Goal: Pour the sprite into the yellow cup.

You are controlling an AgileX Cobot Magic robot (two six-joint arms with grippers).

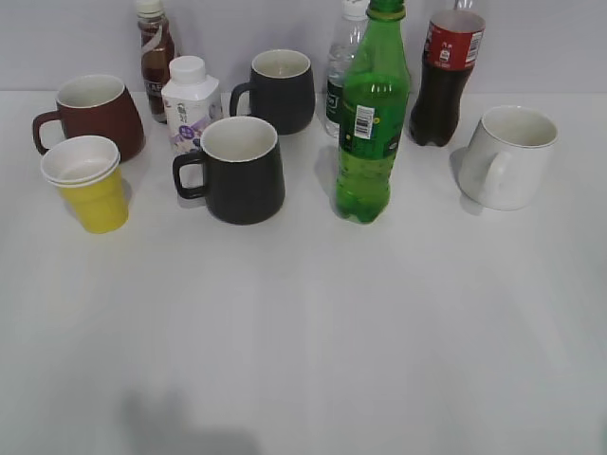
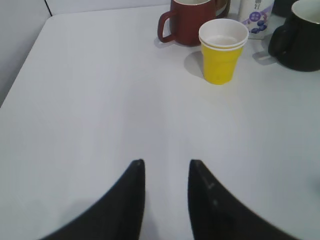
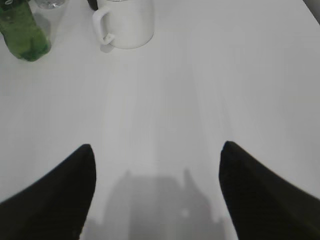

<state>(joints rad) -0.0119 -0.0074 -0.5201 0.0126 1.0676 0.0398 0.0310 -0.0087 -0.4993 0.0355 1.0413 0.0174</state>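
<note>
Where frame crops, sprite [image 1: 374, 114] cap [image 1: 386, 9] cut, cola bottle [image 1: 448, 71] headless

A smooth, matte white tabletop [image 1: 313, 341] spreads ahead of both grippers and fills nearly every view, evenly lit with only soft grey shadows on it. Beyond its far edge stands a plain pale grey wall [image 1: 76, 38]. Off the left gripper's left side, the table's edge meets a grey surface [image 2: 17, 40].

Sprite [image 1: 373, 114] upright, capped, mid-table; yellow cup [image 1: 89, 184] upright, far left.
</note>
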